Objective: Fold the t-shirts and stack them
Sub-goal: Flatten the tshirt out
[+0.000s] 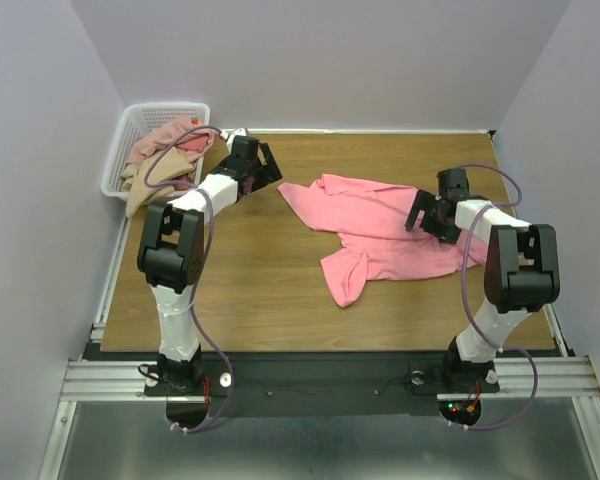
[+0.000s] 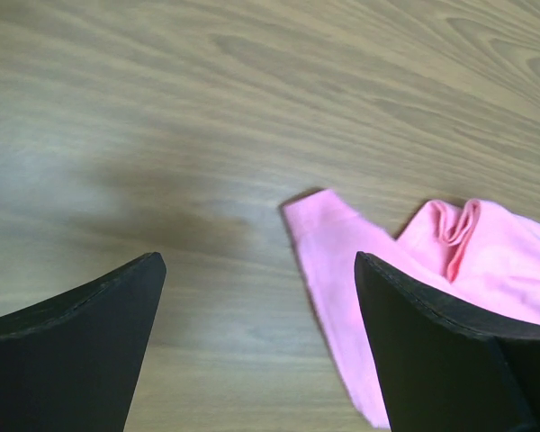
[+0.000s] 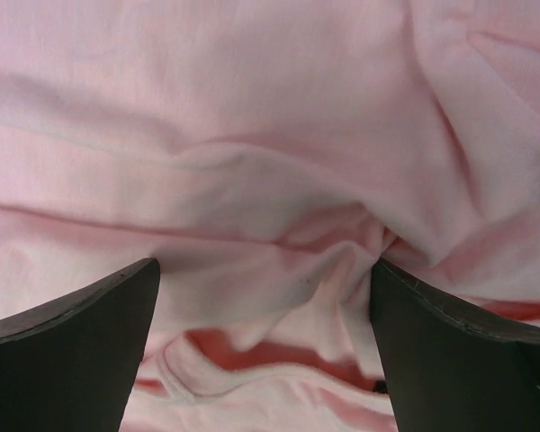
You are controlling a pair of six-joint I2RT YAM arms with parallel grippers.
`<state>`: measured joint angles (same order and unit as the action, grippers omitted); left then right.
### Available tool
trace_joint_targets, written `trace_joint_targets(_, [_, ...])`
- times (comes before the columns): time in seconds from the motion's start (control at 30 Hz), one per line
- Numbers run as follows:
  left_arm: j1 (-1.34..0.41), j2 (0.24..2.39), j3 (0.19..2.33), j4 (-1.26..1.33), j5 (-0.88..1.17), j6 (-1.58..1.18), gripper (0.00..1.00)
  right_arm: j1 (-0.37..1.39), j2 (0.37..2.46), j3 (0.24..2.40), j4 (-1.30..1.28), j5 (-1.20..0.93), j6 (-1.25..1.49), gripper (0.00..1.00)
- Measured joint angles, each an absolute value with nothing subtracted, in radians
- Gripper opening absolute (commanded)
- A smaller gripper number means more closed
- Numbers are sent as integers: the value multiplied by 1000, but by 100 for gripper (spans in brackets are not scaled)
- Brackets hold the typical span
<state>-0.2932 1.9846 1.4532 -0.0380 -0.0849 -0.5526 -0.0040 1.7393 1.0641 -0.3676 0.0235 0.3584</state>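
A bright salmon-pink t-shirt (image 1: 380,230) lies crumpled on the wooden table, right of centre. My right gripper (image 1: 427,215) is open, low over the shirt's right part; wrinkled pink cloth (image 3: 270,180) fills the right wrist view between its fingers (image 3: 81,351). My left gripper (image 1: 268,166) is open and empty above bare wood, just left of the shirt's upper-left corner (image 2: 333,270), which shows in the left wrist view. Other t-shirts (image 1: 165,155), dusty pink, rose and tan, lie heaped in a white basket at the back left.
The white lattice basket (image 1: 130,130) stands at the table's back left corner, with cloth hanging over its near rim. Grey walls close in the table on three sides. Bare wood (image 1: 240,280) lies in front of the shirt and to its left.
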Motion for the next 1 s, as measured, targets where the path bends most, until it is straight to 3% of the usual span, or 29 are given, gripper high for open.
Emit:
trace_joint_targets(0.27, [-309,2146,1560,-28,-12,-516,96,-3,1863,1211,-376,110,331,100])
trace_joint_targets(0.4, [-320,2162,1573,-28,9,-498,86,-3,1895,1256,-379,117,317,100])
trace_joint_targets(0.53, [-336,2193,1607,-37,39,-476,69,-3,1913,1281,-383,118,307,100])
trace_joint_targets(0.6, [-347,2208,1628,-48,40,-461,68,-3,1913,1282,-383,122,305,100])
trace_joint_targets(0.67, [-361,2216,1639,-55,32,-446,59,-3,1913,1282,-385,126,305,100])
trace_joint_targets(0.7, [-369,2216,1639,-65,25,-439,49,-3,1913,1282,-387,129,305,100])
trace_joint_targets(0.77, [-384,2216,1639,-80,-2,-427,45,-3,1913,1282,-389,133,305,100])
trace_joint_targets(0.9, [-401,2216,1637,-102,-38,-413,14,-3,1913,1282,-390,134,306,100])
trace_joint_targets(0.93, [-403,2216,1636,-107,-46,-408,0,-3,1913,1282,-390,134,306,100])
trace_joint_targets(1.0, [-404,2216,1636,-112,-52,-402,0,-3,1912,1282,-392,136,303,100])
